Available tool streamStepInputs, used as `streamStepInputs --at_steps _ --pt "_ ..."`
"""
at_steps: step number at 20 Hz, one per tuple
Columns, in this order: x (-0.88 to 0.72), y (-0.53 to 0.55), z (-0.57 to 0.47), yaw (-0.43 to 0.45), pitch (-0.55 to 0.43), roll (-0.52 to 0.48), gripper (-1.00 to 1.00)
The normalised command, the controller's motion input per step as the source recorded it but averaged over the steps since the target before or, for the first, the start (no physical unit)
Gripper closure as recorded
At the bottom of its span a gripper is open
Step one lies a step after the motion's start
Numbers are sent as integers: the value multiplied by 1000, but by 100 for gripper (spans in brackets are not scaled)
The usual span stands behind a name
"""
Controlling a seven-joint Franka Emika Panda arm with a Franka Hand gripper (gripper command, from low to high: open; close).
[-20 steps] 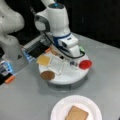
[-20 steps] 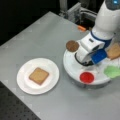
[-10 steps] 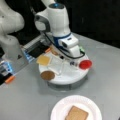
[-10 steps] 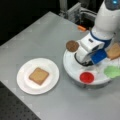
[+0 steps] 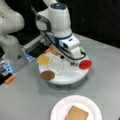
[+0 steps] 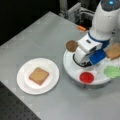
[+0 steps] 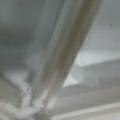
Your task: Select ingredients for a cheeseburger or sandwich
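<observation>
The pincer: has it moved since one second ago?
Yes. In a front view the pincer stays low over the white tray, but has shifted slightly to the right.

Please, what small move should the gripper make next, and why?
Probably a short shift toward the patty. The gripper is low over the middle of the white tray, between the bread slice and the red disc, and its fingers are hidden. Only one toast slice lies on the paper plate.
</observation>
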Motion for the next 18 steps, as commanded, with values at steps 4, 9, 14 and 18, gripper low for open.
streamStepInputs --at_steps 4,9,14,18 --pt "178 4 18 -123 237 73 -100" --pt "157 46 18 -124 213 47 -100" --pt "138 65 55 -103 212 39 -100" --pt "116 64 120 -106 233 40 -100"
